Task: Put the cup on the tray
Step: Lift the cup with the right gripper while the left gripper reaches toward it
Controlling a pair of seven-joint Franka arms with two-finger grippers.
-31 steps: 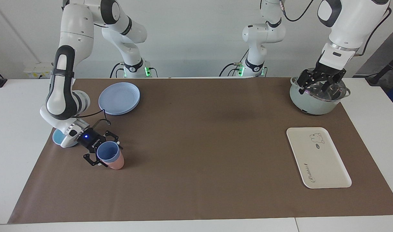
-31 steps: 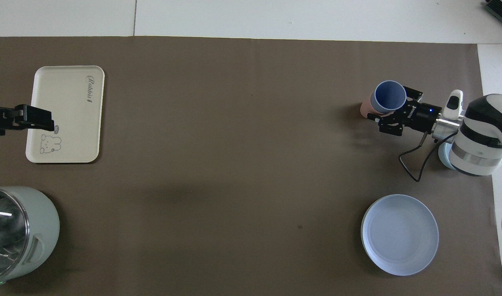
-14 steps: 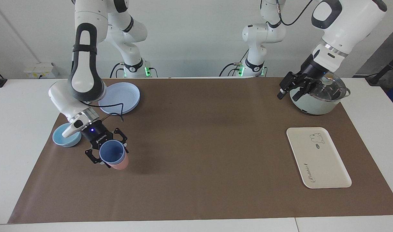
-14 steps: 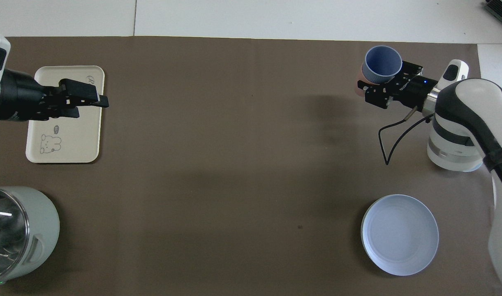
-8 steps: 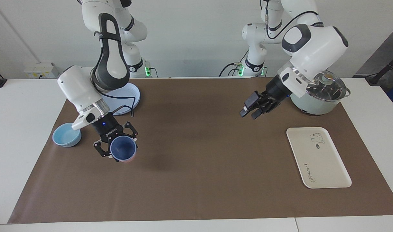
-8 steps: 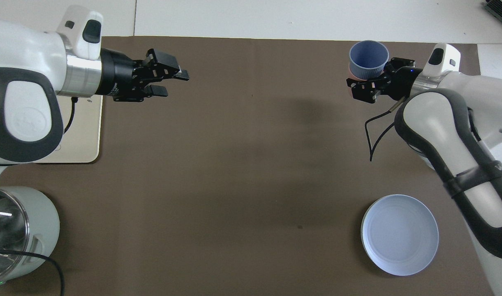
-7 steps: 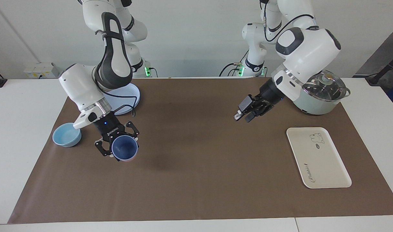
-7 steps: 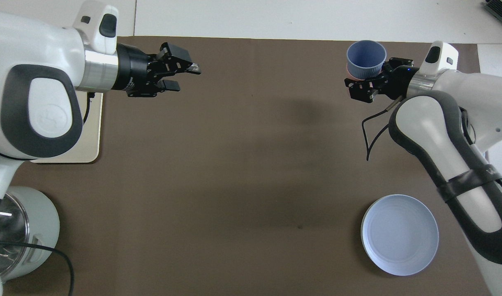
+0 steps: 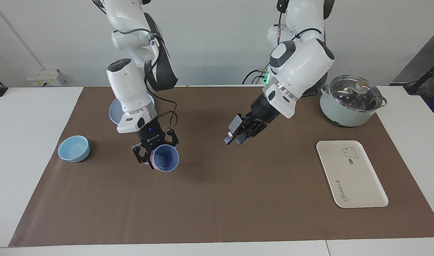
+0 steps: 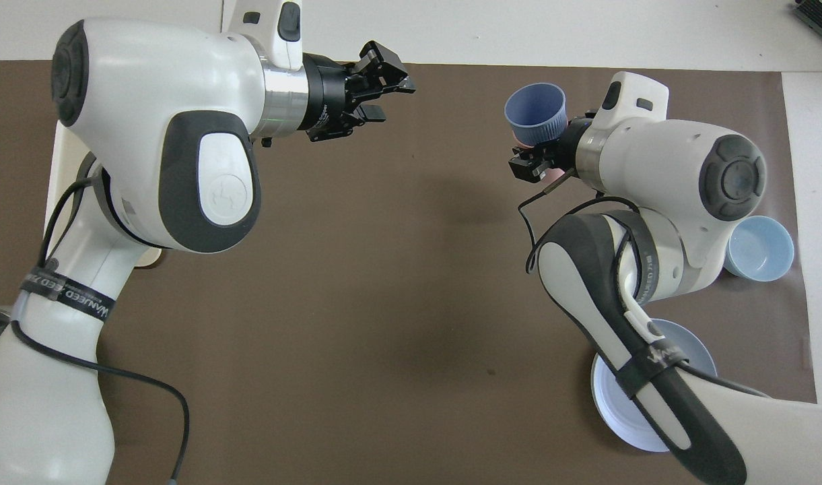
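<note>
On the brown table (image 9: 217,213), we hold the cup (image 9: 165,158) in the right claw (image 9: 155,151), clamped shut, left of centre in the facing view, tipped so its mouth faces the camera. The left claw (image 9: 236,136) hovers open mid-frame. The tray (image 9: 359,185), lower right, sits bare; carrying and placing remain.

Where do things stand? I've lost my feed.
Right gripper shut on cup, airborne mid-table. Left gripper open, empty, over the mat. Tray bare, left arm in the path.
</note>
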